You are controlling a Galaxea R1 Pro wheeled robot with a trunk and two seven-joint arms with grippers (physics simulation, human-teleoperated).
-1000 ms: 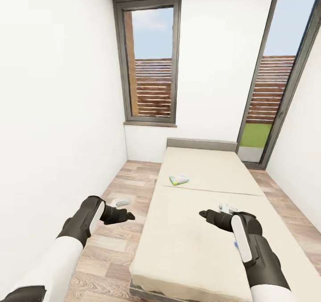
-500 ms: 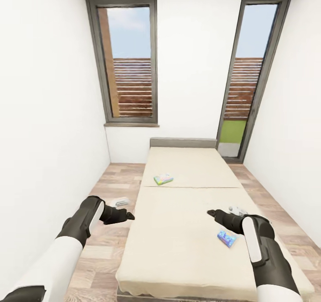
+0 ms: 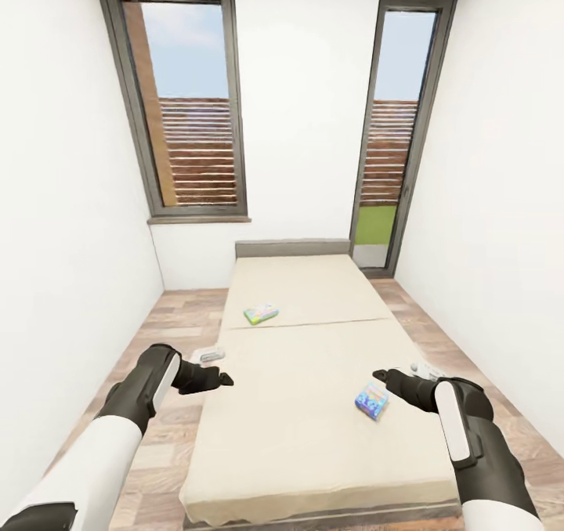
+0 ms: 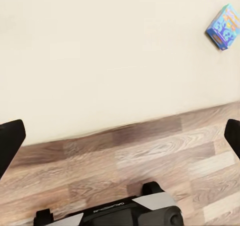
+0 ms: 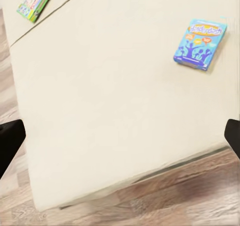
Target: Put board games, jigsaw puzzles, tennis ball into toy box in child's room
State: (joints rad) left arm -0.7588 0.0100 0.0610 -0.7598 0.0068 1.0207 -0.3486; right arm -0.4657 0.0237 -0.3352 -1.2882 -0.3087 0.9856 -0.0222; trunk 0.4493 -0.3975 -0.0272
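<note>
2 board games are seen lying flat on the bed (image 3: 313, 406): a green board game (image 3: 261, 313) near the head end and a blue board game (image 3: 371, 399) near the right edge. The left tool (image 3: 225, 377) is held over the floor (image 3: 168, 343), fingers spread apart and empty. The right tool (image 3: 377, 375) is held high in the air, well short of the blue board game, fingers likewise apart.

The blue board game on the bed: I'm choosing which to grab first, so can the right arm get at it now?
Probably not yet: the blue board game lies flat well ahead of and below the open right gripper, uncovered.
</note>
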